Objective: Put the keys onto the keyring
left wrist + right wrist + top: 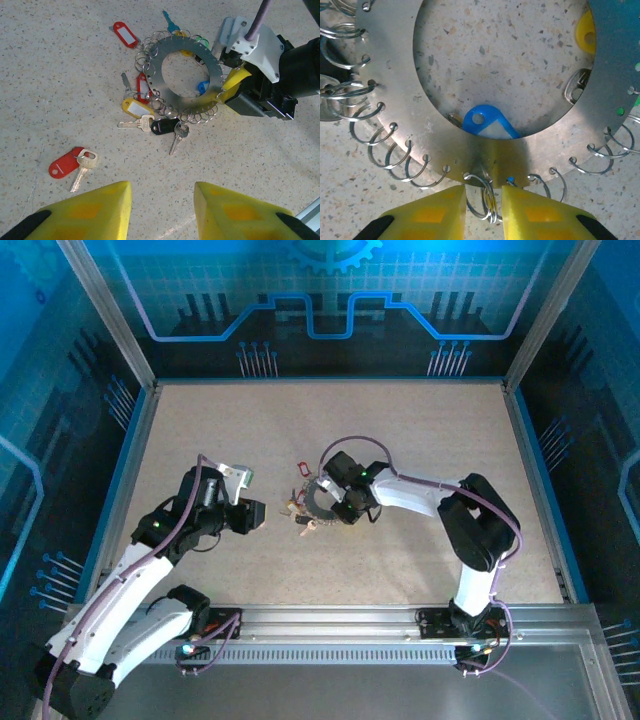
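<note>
The keyring, a flat grey metal band with small wire rings along its edge, lies mid-table. Keys with yellow, black and red tags cluster at its near side. One key on a red tag lies apart from it, just ahead of my left gripper, which stands open over bare table. My right gripper is at the band's edge, fingers narrowly apart with a wire ring between them; whether they pinch it is unclear. A blue tag peeks from under the band.
Another red tag and a blue key lie beyond the keyring. A yellow tag lies partly under the band's far edge. The speckled table is walled in blue, with a metal rail along its near edge.
</note>
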Tool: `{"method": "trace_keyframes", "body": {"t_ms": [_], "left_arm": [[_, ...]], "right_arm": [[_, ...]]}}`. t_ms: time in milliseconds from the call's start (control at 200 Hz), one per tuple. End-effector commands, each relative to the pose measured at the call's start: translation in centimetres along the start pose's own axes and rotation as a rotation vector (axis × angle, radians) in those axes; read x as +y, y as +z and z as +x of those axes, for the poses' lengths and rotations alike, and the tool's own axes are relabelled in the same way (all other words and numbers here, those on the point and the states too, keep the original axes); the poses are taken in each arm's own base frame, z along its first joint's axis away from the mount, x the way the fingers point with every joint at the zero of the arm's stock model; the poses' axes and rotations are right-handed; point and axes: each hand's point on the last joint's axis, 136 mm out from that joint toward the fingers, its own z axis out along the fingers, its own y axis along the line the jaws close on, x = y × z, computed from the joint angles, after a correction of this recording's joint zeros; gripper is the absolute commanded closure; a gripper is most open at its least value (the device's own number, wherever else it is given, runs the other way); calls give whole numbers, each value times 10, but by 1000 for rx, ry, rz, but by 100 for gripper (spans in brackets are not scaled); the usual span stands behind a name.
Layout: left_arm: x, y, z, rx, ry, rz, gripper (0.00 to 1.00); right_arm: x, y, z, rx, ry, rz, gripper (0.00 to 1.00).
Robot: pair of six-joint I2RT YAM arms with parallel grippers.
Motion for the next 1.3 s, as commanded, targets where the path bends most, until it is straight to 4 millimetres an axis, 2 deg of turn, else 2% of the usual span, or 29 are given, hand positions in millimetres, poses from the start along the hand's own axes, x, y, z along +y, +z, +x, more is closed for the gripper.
{"method": "trace_keyframes", "body": {"t_ms": [0,145,245,340,490,775,1051,1296], "left_arm": [[-3,1,2,1,19,28,60],[-3,1,2,1,17,30,61],[-3,2,3,3,20,30,60],[-3,2,3,4,17,29,60],[-4,3,3,8,13,35,60],[-5,4,5,18,12,41,60],[-5,5,6,23,11,44,60],[-5,5,6,26,9,44,60]], "right_arm": [[1,-11,0,-31,40,-40,74],[-1,-24,-2,-63,94,-67,77],[4,-36,-5,-83,134,-108,79],[11,-38,-4,-66,195,-178,79],[17,-30,5,-26,272,-248,71],[19,-16,11,8,356,-339,65],[21,-5,14,33,375,-362,62],[15,-3,15,38,384,-328,58]]}}
